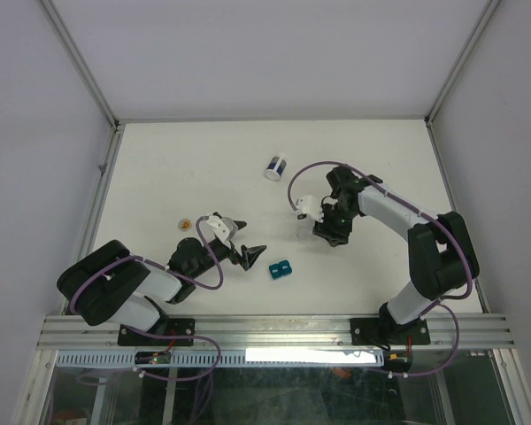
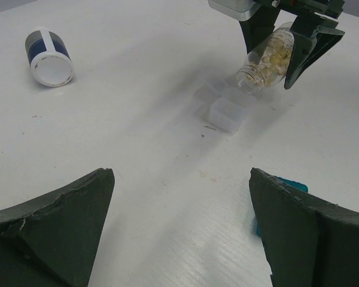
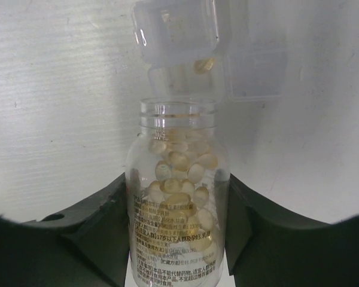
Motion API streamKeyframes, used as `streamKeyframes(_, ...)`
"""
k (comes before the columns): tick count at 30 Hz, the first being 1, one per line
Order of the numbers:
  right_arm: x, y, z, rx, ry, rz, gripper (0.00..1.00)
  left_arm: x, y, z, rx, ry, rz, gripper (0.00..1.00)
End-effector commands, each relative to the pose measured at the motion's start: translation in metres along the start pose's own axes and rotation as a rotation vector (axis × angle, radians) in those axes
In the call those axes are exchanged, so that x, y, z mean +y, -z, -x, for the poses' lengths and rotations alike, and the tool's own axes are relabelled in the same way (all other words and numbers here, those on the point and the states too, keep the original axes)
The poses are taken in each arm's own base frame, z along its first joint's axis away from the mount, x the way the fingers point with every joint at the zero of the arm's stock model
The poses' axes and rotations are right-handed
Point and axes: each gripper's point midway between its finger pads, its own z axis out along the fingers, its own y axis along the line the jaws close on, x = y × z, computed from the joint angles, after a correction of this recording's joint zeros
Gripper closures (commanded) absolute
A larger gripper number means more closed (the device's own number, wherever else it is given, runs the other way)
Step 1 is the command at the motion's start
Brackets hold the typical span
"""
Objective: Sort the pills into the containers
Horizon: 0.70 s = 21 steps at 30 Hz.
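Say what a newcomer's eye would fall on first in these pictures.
At the centre, the right end effector grips a clear bottle of pale yellow pills, tipped mouth-first towards small clear containers on the table; one already lies inside. To the left, the left end effector rests wide open, with a teal block beside it. A white, blue-banded jar lies on its side farther back.

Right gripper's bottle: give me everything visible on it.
Clear, colourless bottle, threaded neck, cap off, printed text near its base, partly full of pale yellow capsules. The right gripper clamps its body between both fingers, tilted mouth-down just above the clear compartments; no contact with them is visible.
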Motion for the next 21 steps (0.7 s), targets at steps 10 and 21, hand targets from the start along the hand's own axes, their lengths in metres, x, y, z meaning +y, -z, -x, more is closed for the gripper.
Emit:
streamKeyframes(10, -0.014, 0.009, 0.010, -0.021, 0.021, -0.103, 1.00, -0.001, -0.007, 0.019, -0.062, -0.035, -0.018, 0.01)
streamKeyframes(21, -0.006, 0.009, 0.009, -0.002, -0.004, -0.047, 1.00, -0.002, -0.008, 0.018, -0.058, -0.036, -0.022, 0.01)
